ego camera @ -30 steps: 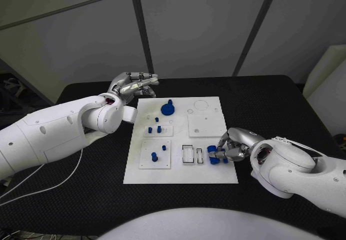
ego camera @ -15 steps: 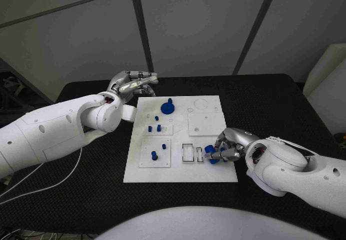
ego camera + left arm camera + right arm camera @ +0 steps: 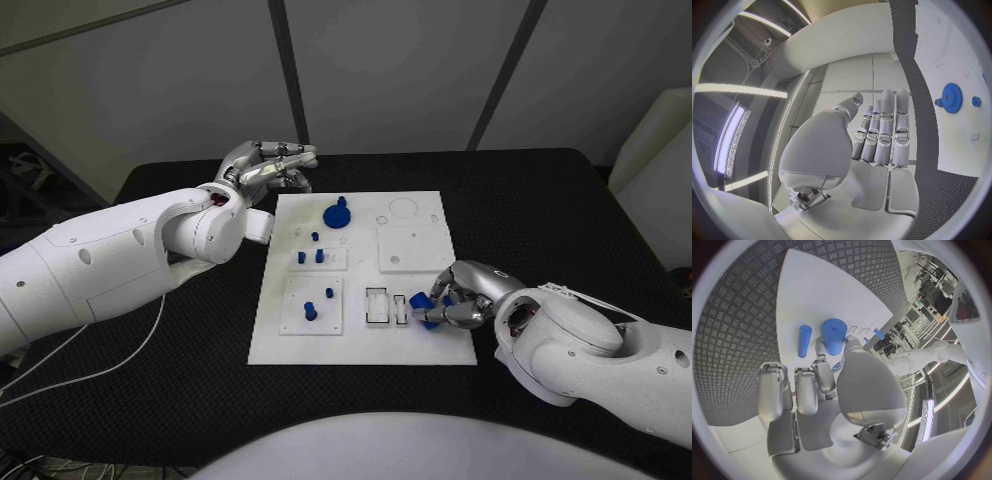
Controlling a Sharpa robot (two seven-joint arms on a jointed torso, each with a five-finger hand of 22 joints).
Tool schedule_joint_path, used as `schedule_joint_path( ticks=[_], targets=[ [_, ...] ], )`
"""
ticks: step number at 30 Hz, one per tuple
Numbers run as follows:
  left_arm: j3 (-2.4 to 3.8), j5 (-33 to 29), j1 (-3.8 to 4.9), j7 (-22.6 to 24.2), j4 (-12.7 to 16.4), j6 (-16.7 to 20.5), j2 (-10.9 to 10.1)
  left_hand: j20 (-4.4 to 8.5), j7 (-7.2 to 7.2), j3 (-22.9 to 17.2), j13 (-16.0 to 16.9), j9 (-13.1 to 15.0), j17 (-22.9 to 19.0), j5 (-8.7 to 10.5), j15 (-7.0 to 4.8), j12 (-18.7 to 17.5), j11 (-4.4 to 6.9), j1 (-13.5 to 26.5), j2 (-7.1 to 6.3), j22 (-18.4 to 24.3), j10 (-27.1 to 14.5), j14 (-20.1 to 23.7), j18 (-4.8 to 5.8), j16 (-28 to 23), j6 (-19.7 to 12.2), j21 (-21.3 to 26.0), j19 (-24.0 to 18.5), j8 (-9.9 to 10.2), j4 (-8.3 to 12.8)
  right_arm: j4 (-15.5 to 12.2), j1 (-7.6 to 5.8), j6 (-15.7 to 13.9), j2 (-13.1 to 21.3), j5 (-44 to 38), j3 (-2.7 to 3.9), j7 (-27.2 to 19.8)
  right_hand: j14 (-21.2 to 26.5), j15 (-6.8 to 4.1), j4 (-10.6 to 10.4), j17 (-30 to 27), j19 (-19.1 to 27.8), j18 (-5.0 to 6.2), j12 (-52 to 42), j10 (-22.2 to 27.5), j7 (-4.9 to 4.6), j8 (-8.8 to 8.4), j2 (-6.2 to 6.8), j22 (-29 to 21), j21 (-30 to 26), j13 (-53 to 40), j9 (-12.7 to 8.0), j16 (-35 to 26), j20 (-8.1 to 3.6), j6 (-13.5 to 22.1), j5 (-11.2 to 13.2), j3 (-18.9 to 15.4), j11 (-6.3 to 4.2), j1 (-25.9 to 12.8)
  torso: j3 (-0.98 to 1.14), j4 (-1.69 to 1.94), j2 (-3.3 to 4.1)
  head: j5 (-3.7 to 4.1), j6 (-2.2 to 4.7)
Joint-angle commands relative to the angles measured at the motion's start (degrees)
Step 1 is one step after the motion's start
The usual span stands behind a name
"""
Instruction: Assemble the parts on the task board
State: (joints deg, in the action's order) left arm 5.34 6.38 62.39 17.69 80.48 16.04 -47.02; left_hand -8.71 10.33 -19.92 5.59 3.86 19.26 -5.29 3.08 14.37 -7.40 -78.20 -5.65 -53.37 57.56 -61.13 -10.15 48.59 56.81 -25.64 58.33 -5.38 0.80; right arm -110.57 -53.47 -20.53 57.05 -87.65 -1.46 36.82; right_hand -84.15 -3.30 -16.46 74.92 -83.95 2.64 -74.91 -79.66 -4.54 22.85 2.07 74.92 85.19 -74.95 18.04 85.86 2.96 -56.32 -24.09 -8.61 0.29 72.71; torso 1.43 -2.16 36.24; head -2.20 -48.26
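Task board (image 3: 418,345): white plate, centre of the frame in the head view, on the black table (image 3: 577,220).

Right hand (image 3: 459,298): right of centre, low in the frame, over the board's lower right corner. Fingers curled in around blue parts. In the right wrist view, a short blue cylinder (image 3: 834,336) pinched between thumb and a fingertip, held just above the white plate; other fingers (image 3: 773,390) lined up side by side, bent. A slim blue pin (image 3: 804,341) lying flat on the board just beside the cylinder, not held.

Left hand (image 3: 268,166): upper left of centre, past the board's far left corner, above the black table. In the left wrist view, fingers (image 3: 882,127) straight and pressed side by side, thumb apart, nothing in the palm.

On the board, head view: blue gear (image 3: 336,216) near the top, left of middle. Small blue pegs (image 3: 309,257) upright in the block below it. One taller peg (image 3: 309,313) and a small one in the lower left block. Two narrow rectangular slots (image 3: 376,307) just left of the right hand.
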Motion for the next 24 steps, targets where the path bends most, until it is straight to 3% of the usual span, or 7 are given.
schedule_joint_path(
  ticks=[1, 6, 10, 17, 24],
  targets=[
    [0.04, 0.2, 0.07, 0.11, 0.04, -0.75, 0.06, -0.07, 0.02, 0.44, -0.09, 0.07, -0.05, -0.1, -0.02, 0.26, 0.14, -0.15, 0.29, 0.08, -0.37, 0.39, -0.2, 0.23, 0.27, 0.4, 0.06, -0.14, -0.01, -1.52, 0.0, -4.99, 0.56, 0.77, 0.01, 0.13, -4.51, -0.39, 0.06, 8.31, -3.17, -1.04, -0.24, -0.39, 0.03, 0.4, -0.37, 8.57, 0.28, -1.18, 0.56, 0.31, -0.44, -0.42, -0.38, -0.25, -0.11, 0.18, -0.04, -0.04, -0.09, 0.11, 0.12],
    [0.04, 0.2, 0.06, 0.05, -0.02, -0.86, 0.22, -0.07, 0.02, 0.44, -0.09, 0.07, -0.05, -0.1, -0.02, 0.26, 0.14, -0.15, 0.29, 0.08, -0.37, 0.39, -0.2, 0.23, 0.27, 0.4, 0.06, -0.14, -0.01, -3.2, -0.15, -8.16, 0.92, 2.6, 0.15, -0.44, -4.54, -0.46, -0.05, 8.46, -3.23, -1.07, -0.38, -0.56, 0.11, 0.52, -0.56, 8.71, 0.38, -1.34, 0.71, 0.4, -0.51, -0.58, -0.68, -0.38, -0.19, 0.11, -0.16, 0.18, -0.05, 0.22, 0.35],
    [0.04, 0.2, 0.07, 0.03, -0.02, -0.91, 0.28, -0.07, 0.02, 0.44, -0.09, 0.07, -0.05, -0.1, -0.02, 0.26, 0.14, -0.15, 0.29, 0.08, -0.37, 0.39, -0.2, 0.23, 0.27, 0.4, 0.06, -0.14, -0.01, -3.63, -0.31, -9.15, 0.17, 3.8, 0.23, -0.81, -4.54, -0.49, -0.09, 8.47, -3.24, -1.08, -0.38, -0.59, 0.14, 0.56, -0.66, 8.73, 0.39, -1.35, 0.78, 0.4, -0.54, -0.63, -0.84, -0.46, -0.22, 0.02, -0.1, 0.11, 0.03, 0.05, 0.45],
    [0.04, 0.2, 0.07, -0.01, 0.01, -1.0, 0.35, -0.07, 0.02, 0.44, -0.09, 0.07, -0.05, -0.1, -0.02, 0.26, 0.14, -0.15, 0.29, 0.08, -0.37, 0.39, -0.2, 0.23, 0.27, 0.4, 0.06, -0.14, -0.01, -2.97, -0.37, -9.43, -1.98, 4.72, 0.27, -1.28, -4.55, -0.53, -0.15, 8.52, -3.26, -1.08, -0.34, -0.61, 0.18, 0.6, -0.79, 8.76, 0.42, -1.35, 0.86, 0.44, -0.59, -0.66, -1.06, -0.58, -0.26, -0.12, -0.1, 0.11, 0.09, -0.2, 0.45],
    [0.04, 0.2, 0.07, -0.04, 0.01, -1.07, 0.47, -0.07, 0.02, 0.44, -0.09, 0.07, -0.05, -0.1, -0.02, 0.26, 0.14, -0.15, 0.29, 0.08, -0.37, 0.39, -0.2, 0.23, 0.27, 0.4, 0.06, -0.14, -0.01, -1.03, -0.38, -7.76, -4.78, 5.08, 0.31, -1.08, -4.54, -0.64, -0.28, 8.49, -3.26, -1.09, -0.15, -0.66, 0.31, 0.74, -1.56, 8.79, 0.43, -1.36, 1.32, 0.42, -0.72, -0.74, -1.26, -1.46, -0.37, -1.64, -0.14, 0.15, 0.06, -0.32, 0.45]
  ],
)
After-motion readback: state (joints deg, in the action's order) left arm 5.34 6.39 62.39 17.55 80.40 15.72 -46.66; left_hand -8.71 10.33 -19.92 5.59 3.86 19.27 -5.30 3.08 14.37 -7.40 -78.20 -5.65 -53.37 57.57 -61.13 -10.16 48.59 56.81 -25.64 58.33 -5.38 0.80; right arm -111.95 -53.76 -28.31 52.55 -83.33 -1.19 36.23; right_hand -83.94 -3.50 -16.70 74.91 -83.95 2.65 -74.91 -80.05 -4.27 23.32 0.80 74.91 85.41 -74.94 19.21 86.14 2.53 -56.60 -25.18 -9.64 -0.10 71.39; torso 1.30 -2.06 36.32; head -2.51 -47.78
